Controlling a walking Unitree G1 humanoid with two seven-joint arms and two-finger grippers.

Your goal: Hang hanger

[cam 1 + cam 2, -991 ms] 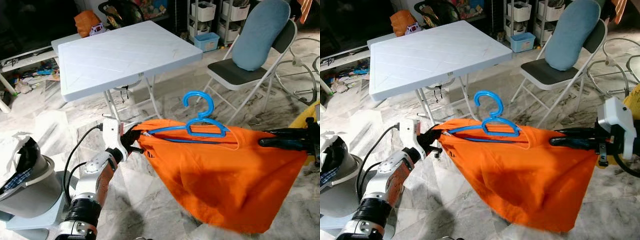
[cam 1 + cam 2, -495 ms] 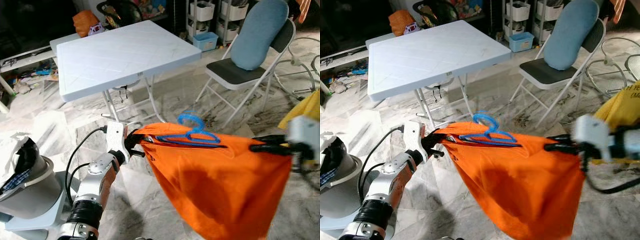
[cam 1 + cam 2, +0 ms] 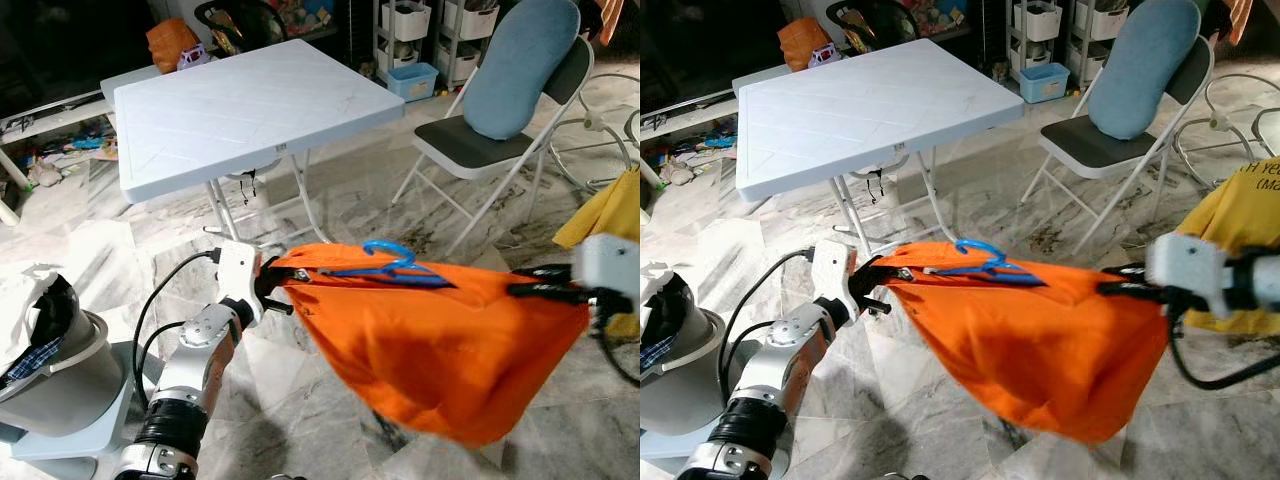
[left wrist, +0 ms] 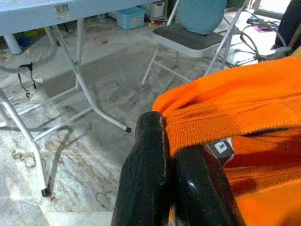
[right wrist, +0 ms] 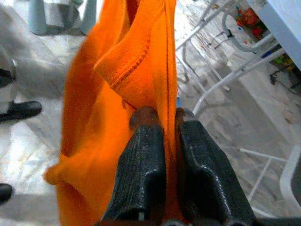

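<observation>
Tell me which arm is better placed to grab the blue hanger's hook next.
Left, probably. The left gripper pinches the orange shirt nearer the blue hanger hook; the right gripper holds the far shoulder. Either must let go first.

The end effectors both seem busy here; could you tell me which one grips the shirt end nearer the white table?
The left end effector. It pinches the orange shirt at the end beside the white folding table; the right end effector holds the far end, towards the folding chair.
</observation>
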